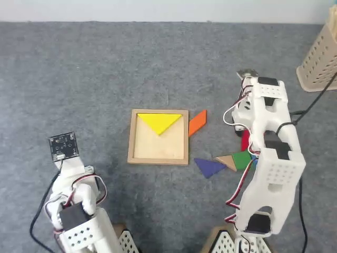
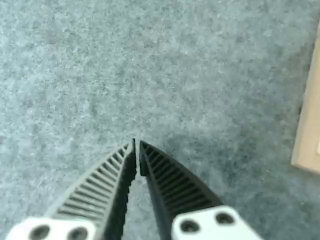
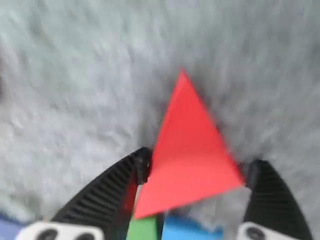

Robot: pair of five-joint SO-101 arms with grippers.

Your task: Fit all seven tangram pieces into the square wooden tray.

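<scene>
Gripping red triangle [image 3: 190, 145] over grey carpet [image 1: 79, 79], right end effector [image 3: 197, 162]; left end effector [image 2: 136, 146] clenched

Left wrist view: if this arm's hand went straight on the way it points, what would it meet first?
Most likely the grey carpet: the left hand, fingers together, points at bare carpet ahead. The edge of the square wooden tray lies off to the side, outside that line, though depth is unclear.

Grey carpeted table [image 1: 79, 79], wooden tray [image 1: 158, 161], orange piece [image 1: 197, 122], purple triangle [image 1: 209, 167]
</scene>
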